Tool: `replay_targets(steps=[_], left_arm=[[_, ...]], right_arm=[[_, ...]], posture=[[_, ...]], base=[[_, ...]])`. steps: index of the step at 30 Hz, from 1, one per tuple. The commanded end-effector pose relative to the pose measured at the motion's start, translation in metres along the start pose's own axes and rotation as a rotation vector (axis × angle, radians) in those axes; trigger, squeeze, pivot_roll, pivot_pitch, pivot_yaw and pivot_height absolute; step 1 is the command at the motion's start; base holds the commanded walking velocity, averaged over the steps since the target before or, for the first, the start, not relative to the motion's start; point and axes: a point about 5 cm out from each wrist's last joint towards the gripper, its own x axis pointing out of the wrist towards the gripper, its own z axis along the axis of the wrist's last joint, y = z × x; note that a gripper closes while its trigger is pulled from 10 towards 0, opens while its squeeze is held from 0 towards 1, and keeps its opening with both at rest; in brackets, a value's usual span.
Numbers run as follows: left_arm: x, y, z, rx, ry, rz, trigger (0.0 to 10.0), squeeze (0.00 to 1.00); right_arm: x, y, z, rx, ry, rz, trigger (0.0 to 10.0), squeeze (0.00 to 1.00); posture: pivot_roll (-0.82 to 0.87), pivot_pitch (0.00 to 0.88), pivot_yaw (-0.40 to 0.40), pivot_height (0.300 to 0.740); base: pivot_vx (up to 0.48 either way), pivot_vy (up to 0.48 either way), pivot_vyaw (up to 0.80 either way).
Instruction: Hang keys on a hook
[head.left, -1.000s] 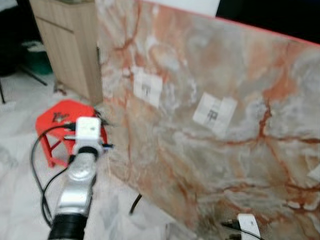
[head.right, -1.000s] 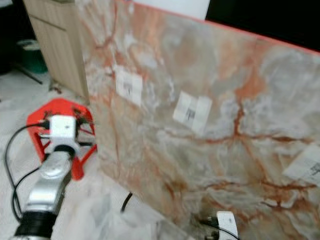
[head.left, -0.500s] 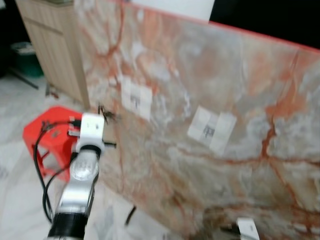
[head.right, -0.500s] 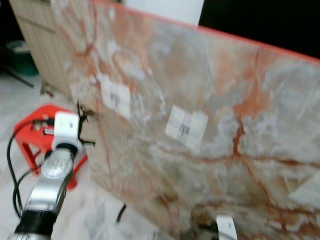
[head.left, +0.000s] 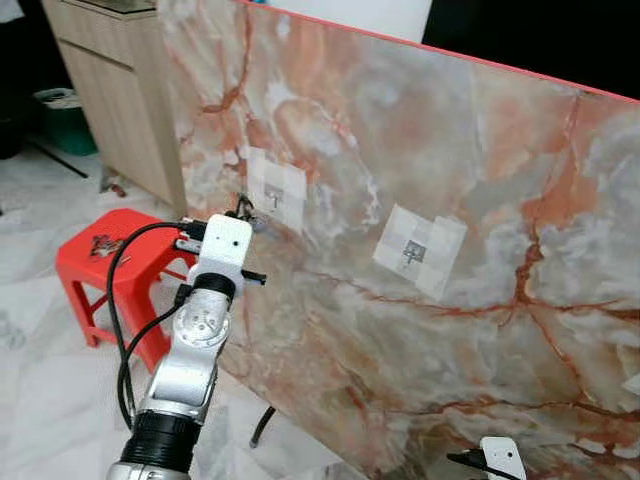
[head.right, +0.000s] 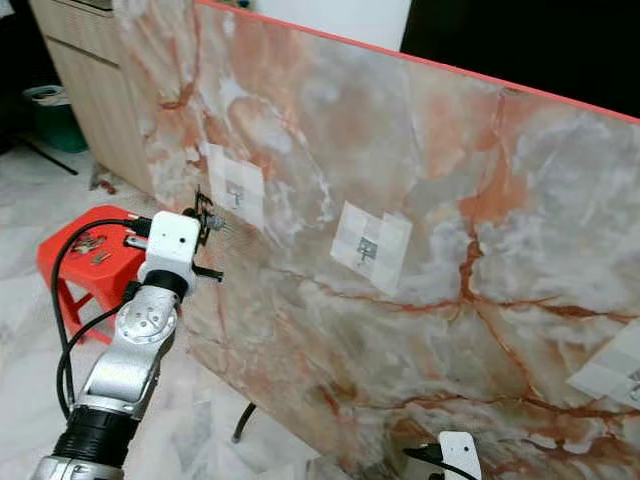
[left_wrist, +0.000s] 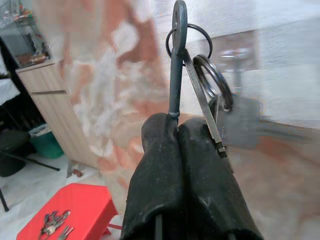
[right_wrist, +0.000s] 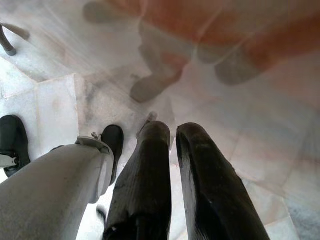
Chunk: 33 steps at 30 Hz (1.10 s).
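Your left gripper (left_wrist: 182, 131) is clenched on a bunch of keys (left_wrist: 200, 85), its 2 black fingers (left_wrist: 160, 170) pressed together around a long dark key shank that stands straight up from the fingertips. The shank ends in a flat round bow with a hole, threaded by a thin metal ring; a second, thicker ring and a flat grey key hang just beside it, tilted against the right-hand finger.

The left wrist view gives you that close detail, with the bunch held up before the pale square hook pad (left_wrist: 250, 75), blurred behind it. You cannot tell there whether the keys touch the hook. The head views give you the wider setting instead: the silver left arm (head.left: 195, 340) reaches up to a leaning slab of orange-veined marble panel (head.left: 480, 330), and the keys show as a small dark cluster above the white wrist block, just beside the lower left edge of the first pad (head.left: 274, 190). A second hook pad (head.left: 420, 250) sits further right on the panel, well apart from the gripper.

A red stool (head.left: 110, 265) stands on the marble floor (head.left: 40, 380) to the left, with more keys (left_wrist: 54, 222) lying on its seat and a wooden cabinet (head.left: 115, 90) behind.

The right gripper (right_wrist: 172, 135) hangs low over the floor, its 2 fingers slightly parted and holding nothing.
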Motion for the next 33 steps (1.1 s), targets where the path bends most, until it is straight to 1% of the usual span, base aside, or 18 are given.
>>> replay_targets(steps=[1, 4, 9, 12, 13, 15, 17, 21, 25, 30, 33], left_arm=[[0.005, -0.012, 0.011, 0.021, -0.047, -0.042, 10.0, 0.00], [0.005, -0.017, 0.011, 0.025, -0.035, -0.056, 10.0, 0.00], [0.005, -0.018, 0.006, 0.037, 0.004, -0.031, 10.0, 0.00], [0.006, -0.013, 0.002, 0.041, 0.043, 0.017, 10.0, 0.00], [0.006, -0.009, 0.000, 0.041, 0.070, 0.051, 10.0, 0.00], [0.006, -0.008, -0.001, 0.040, 0.080, 0.063, 10.0, 0.00], [0.005, -0.003, -0.006, 0.058, 0.111, 0.095, 10.0, 0.00], [0.004, -0.002, -0.008, 0.052, 0.120, 0.095, 10.0, 0.00], [0.005, -0.006, -0.007, 0.052, 0.117, 0.084, 10.0, 0.00], [0.010, -0.009, -0.006, 0.068, 0.129, 0.072, 10.0, 0.00], [0.017, -0.012, -0.006, 0.074, 0.142, 0.060, 10.0, 0.00]], right_arm=[[-0.001, -0.006, 0.004, -0.011, -0.011, -0.016, 10.0, 0.00], [-0.001, -0.006, 0.005, -0.014, -0.010, -0.016, 10.0, 0.00], [-0.001, -0.007, 0.005, -0.017, -0.009, -0.016, 10.0, 0.00], [-0.001, -0.007, 0.005, -0.021, -0.008, -0.015, 10.0, 0.00], [-0.001, -0.007, 0.005, -0.023, -0.008, -0.015, 10.0, 0.00], [-0.001, -0.007, 0.005, -0.024, -0.008, -0.015, 10.0, 0.00], [-0.001, -0.007, 0.005, -0.027, -0.008, -0.015, 10.0, 0.00], [-0.001, -0.008, 0.005, -0.032, -0.008, -0.014, 10.0, 0.00], [-0.001, -0.008, 0.005, -0.034, -0.008, -0.014, 10.0, 0.00], [-0.001, -0.008, 0.006, -0.036, -0.008, -0.013, 10.0, 0.00], [-0.001, -0.008, 0.006, -0.037, -0.009, -0.014, 10.0, 0.00]], posture=[[0.00, 0.000, -0.127, 0.740], [0.00, 0.000, -0.129, 0.740], [0.00, 0.000, -0.133, 0.740], [0.00, 0.000, -0.135, 0.740], [0.00, 0.000, -0.137, 0.740], [0.00, 0.000, -0.137, 0.740], [0.00, 0.000, -0.140, 0.740], [0.00, 0.000, -0.143, 0.740], [0.00, 0.000, -0.144, 0.740], [0.00, 0.000, -0.147, 0.740], [-0.01, 0.000, -0.148, 0.740]], base=[[0.000, 0.000, 0.00], [0.000, 0.000, 0.00], [0.000, 0.000, 0.00], [0.000, 0.000, 0.00], [0.000, 0.000, 0.00], [0.000, 0.000, 0.00], [0.000, 0.000, 0.00], [0.000, 0.000, 0.00], [0.000, 0.000, 0.00], [0.000, 0.000, 0.00], [0.000, 0.000, 0.00]])
